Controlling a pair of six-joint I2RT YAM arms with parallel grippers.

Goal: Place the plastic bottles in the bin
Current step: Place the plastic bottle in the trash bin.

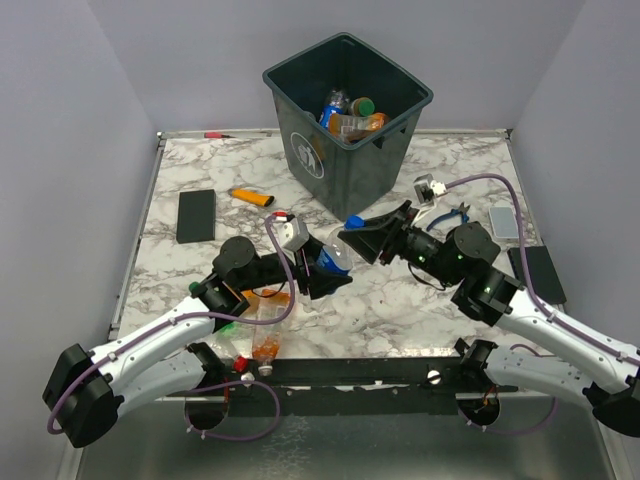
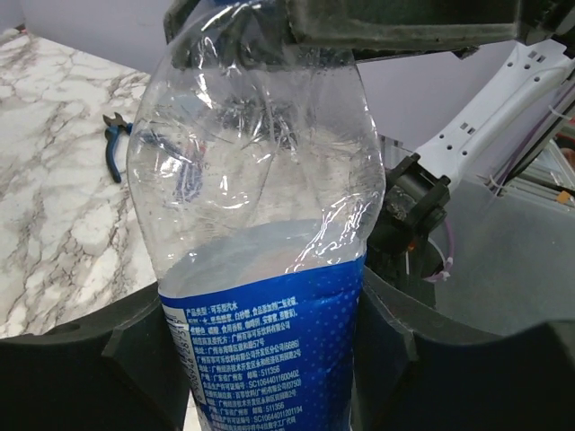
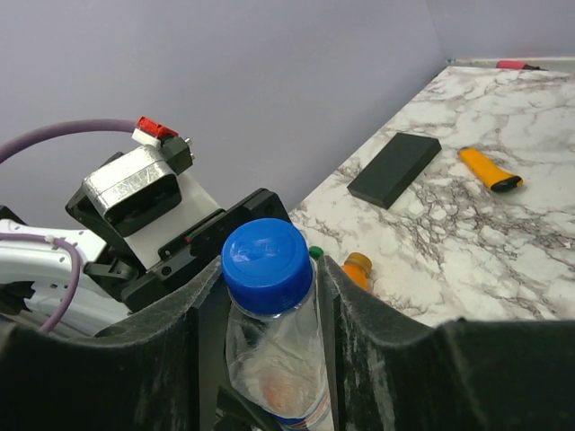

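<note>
**Left pincer [image 1: 322, 268] has a bottle; the bin is only part-filled**

The left pincer's jaws are closed to the width of the blue-labelled bottle [image 2: 260, 180]. They press its label from both sides and hold it above the table [image 1: 400, 310]. Directly opposite, at the bottle's far end, is the right pincer [image 3: 269, 305]. Its 2 fingers [image 3: 377, 350] stand narrowly either side of the blue cap [image 3: 267, 256], but I cannot tell whether they squeeze the neck or only flank it. This looks like a hand-over from the left arm to the right.

Just behind the left pincer, toward its arm's base, the loose bottles [image 1: 266, 330] lie on the marble. I count at least 3, orange ones among them. To the far left of both pincers lie a black pad [image 1: 196, 215] and an orange lighter [image 1: 250, 197]. Pliers [image 1: 450, 212] lie just beyond the right pincer.

Farther off stands the bin [image 1: 310, 150], with several binned bottles [image 1: 350, 118] already inside. So the job is partly done. The held bottle and the loose ones have yet to go in.
</note>
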